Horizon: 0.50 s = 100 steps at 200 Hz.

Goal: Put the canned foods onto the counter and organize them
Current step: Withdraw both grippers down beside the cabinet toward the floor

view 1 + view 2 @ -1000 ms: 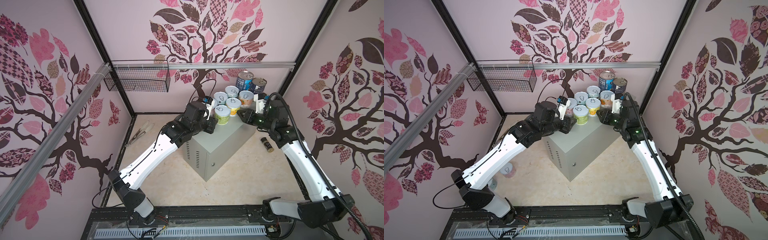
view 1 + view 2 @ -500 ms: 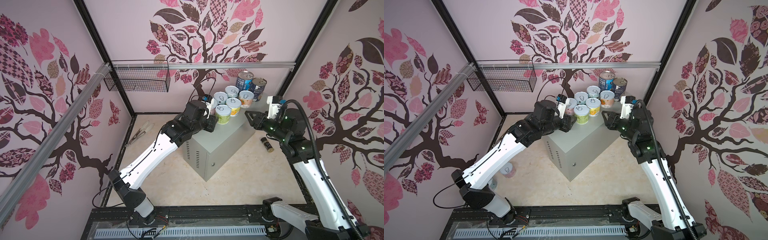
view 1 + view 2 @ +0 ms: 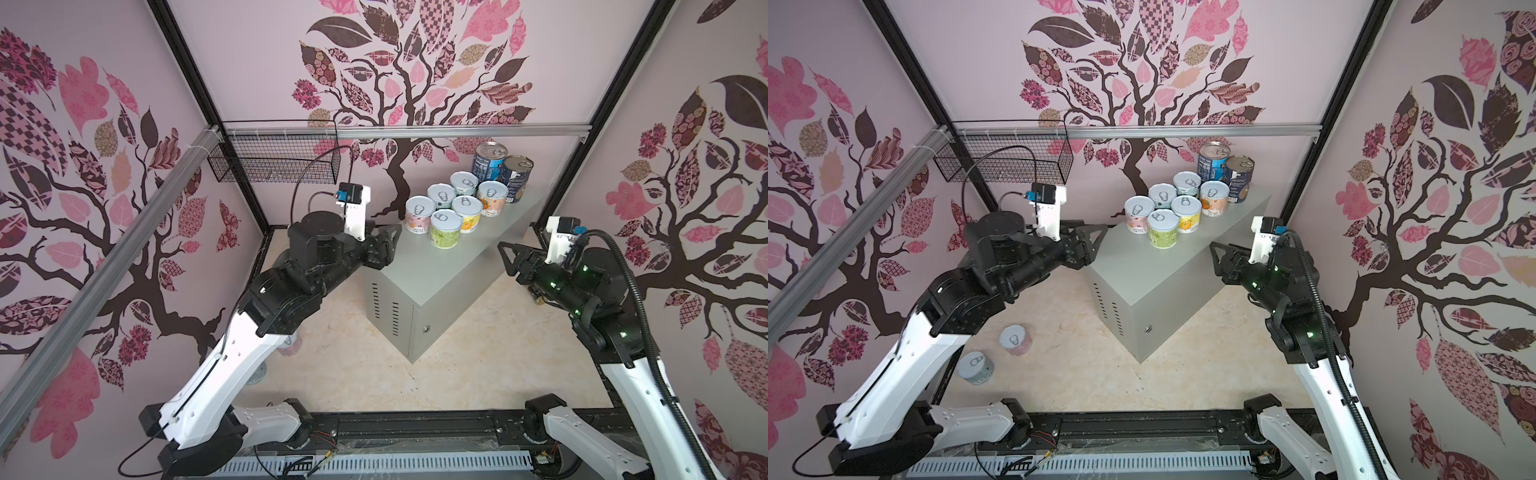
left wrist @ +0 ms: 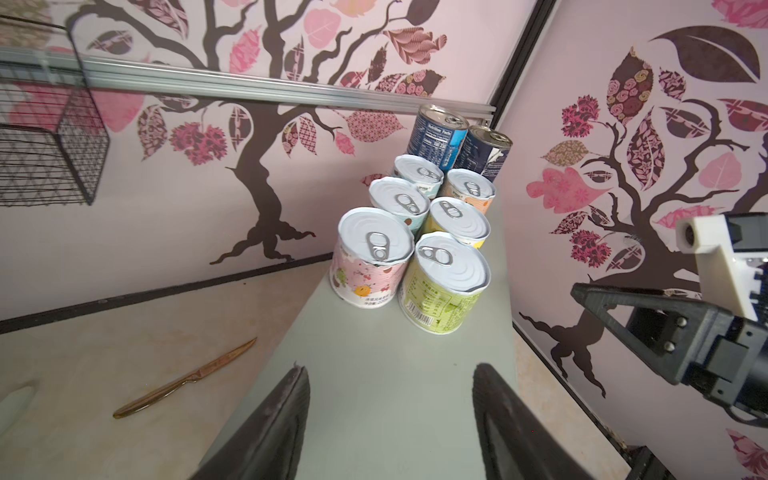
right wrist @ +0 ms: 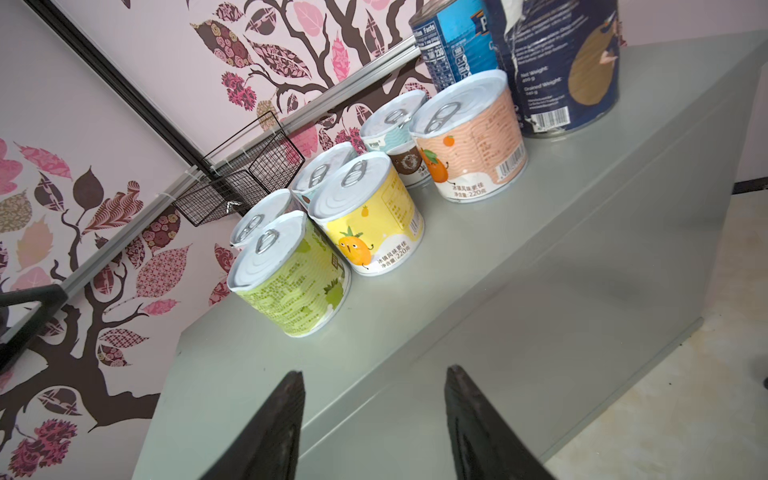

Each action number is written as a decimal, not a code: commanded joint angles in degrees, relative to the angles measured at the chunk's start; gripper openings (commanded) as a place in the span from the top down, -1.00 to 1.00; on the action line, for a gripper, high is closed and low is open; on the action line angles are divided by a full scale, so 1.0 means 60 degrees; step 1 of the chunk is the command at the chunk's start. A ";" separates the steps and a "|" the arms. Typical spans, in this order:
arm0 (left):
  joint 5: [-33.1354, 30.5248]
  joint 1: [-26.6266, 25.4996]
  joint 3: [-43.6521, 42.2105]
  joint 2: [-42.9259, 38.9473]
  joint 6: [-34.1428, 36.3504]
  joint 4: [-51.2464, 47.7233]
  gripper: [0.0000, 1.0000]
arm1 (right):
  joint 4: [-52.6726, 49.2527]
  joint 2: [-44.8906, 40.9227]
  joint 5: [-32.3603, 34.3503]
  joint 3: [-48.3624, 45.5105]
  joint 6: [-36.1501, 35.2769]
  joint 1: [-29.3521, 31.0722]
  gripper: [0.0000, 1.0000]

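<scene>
Several short pastel cans stand grouped at the far end of the grey counter [image 3: 436, 270] [image 3: 1154, 274], the green can [image 3: 445, 227] [image 4: 446, 282] [image 5: 286, 274] nearest and the pink can [image 3: 417, 214] [image 4: 372, 257] beside it. Two tall dark cans [image 3: 488, 162] [image 3: 1237, 176] stand behind them. Two more short cans [image 3: 1015, 340] [image 3: 976, 368] lie on the floor under my left arm. My left gripper [image 3: 395, 245] [image 4: 388, 370] hovers open and empty at the counter's left edge. My right gripper [image 3: 505, 258] [image 5: 374, 374] is open and empty off the counter's right side.
A black wire basket [image 3: 274, 162] hangs on the back rail at the left. A copper-coloured knife [image 4: 187, 380] lies on the floor left of the counter. A small dark jar [image 3: 536, 297] shows partly behind my right arm on the floor.
Both grippers have drawn back from the cans and opened. The right arm swung out to the right, off the counter; the left backed away to the counter's left edge.
</scene>
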 commanded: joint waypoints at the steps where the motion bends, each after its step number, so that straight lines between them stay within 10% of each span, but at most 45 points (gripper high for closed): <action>1: 0.0019 0.0693 -0.0915 -0.0640 -0.0661 -0.0463 -0.43 | -0.0814 -0.0594 0.0471 -0.0368 -0.0247 0.0036 -0.26; 42: -0.1061 0.1189 -0.2195 -0.1805 -0.0998 -0.1327 -0.95 | -0.1412 -0.2054 0.0755 -0.1878 0.0081 0.0036 -0.43; 100: -0.1912 0.2170 -0.4314 -0.2866 -0.2243 -0.1960 -0.96 | -0.1340 -0.3342 -0.0132 -0.4418 0.1193 0.0036 -0.54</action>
